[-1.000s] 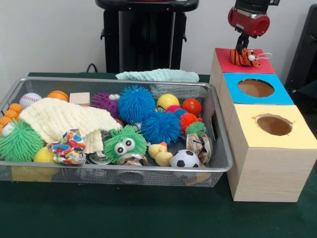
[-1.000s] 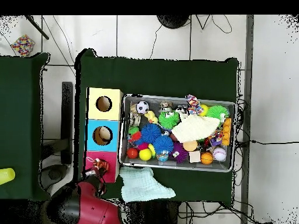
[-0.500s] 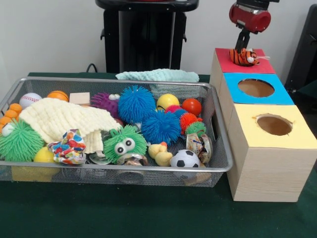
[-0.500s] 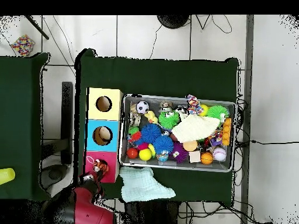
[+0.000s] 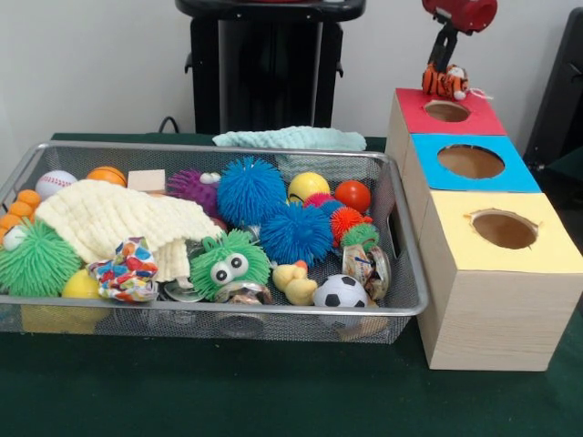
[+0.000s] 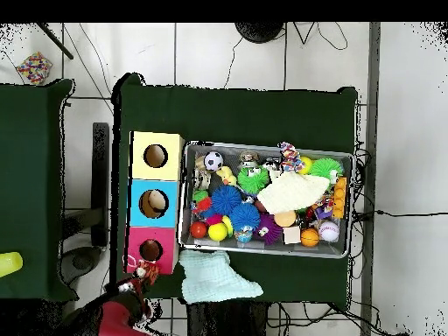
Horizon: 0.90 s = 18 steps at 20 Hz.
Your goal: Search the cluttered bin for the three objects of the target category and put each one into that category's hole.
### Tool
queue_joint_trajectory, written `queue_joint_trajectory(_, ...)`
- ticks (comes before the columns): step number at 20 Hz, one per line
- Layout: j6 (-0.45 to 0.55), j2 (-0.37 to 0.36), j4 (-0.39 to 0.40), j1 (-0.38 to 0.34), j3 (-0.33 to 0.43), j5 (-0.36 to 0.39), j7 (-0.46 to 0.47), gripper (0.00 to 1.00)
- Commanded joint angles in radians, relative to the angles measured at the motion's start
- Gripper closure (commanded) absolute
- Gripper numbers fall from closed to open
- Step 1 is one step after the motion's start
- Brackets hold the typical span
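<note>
The gripper (image 5: pixel 444 75) hangs with its jaws clamped on a striped plush tiger (image 5: pixel 444 82), at twelve o'clock of the red box's round hole (image 5: pixel 447 111). The wire mesh bin (image 5: pixel 401 273) holds spiky rubber balls on the green cloth desk (image 5: pixel 273 391).

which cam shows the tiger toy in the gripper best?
Front view: the striped tiger toy hangs from the gripper clear above the red hole, stripes readable. Overhead shows it only as a tiny orange blob beside the red box's edge, arm crowding it.
</note>
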<state>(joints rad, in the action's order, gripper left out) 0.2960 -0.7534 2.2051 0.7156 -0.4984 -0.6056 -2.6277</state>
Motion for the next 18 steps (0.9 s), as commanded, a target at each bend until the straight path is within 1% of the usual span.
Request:
queue_joint_trajectory(1, 0.287, 0.018, -0.101, 0.037, -0.129, 0.033, -0.293, 1.0)
queue_joint_trajectory(4, 0.285, 0.031, -0.119, 0.029, -0.128, 0.016, -0.286, 1.0)
queue_joint_trajectory(5, 0.268, 0.041, -0.121, 0.019, -0.117, 0.003, -0.282, 1.0)
queue_joint_trajectory(9, 0.146, 0.067, -0.101, -0.034, -0.024, -0.067, -0.268, 1.0)
queue_joint_trajectory(10, 0.133, 0.072, -0.103, -0.032, -0.02, -0.074, -0.277, 1.0)
queue_joint_trajectory(11, 0.127, 0.068, -0.102, -0.032, -0.014, -0.082, -0.284, 1.0)
queue_joint_trajectory(15, 0.187, 0.069, -0.138, -0.005, -0.049, -0.073, -0.316, 1.0)
queue_joint_trajectory(18, 0.174, 0.071, -0.145, -0.011, -0.029, -0.098, -0.326, 1.0)
